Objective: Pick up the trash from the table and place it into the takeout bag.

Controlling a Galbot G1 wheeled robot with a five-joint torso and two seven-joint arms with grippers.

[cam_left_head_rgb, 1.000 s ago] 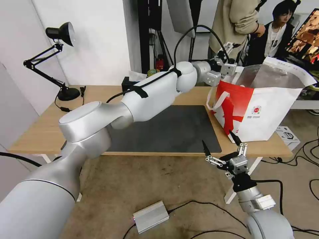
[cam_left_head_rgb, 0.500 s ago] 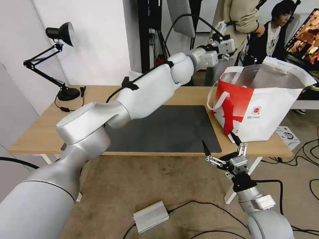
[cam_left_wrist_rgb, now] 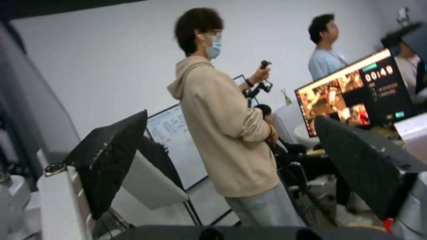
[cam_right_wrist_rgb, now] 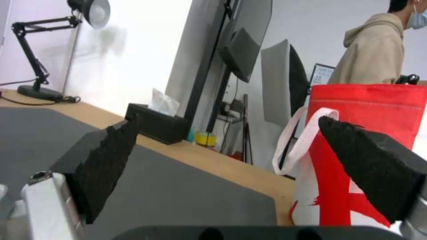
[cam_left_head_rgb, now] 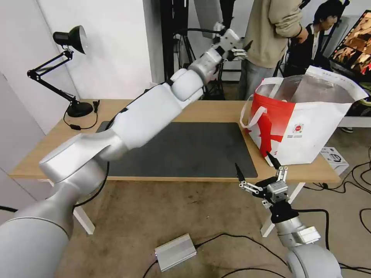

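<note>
Left end effector (cam_left_head_rgb: pixel 236 49) raised, empty, red-and-white takeout bag (cam_left_head_rgb: pixel 305 123) upright, foil-lined

One takeout bag (cam_left_head_rgb: pixel 305 123), one table (cam_left_head_rgb: pixel 50 152), one desk lamp (cam_left_head_rgb: pixel 69 38), one tissue box (cam_right_wrist_rgb: pixel 155 125)

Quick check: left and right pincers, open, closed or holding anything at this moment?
Left pincer: open, empty, raised high behind the table, left of the bag.
Right pincer: open, empty, low at the table's front edge.
</note>
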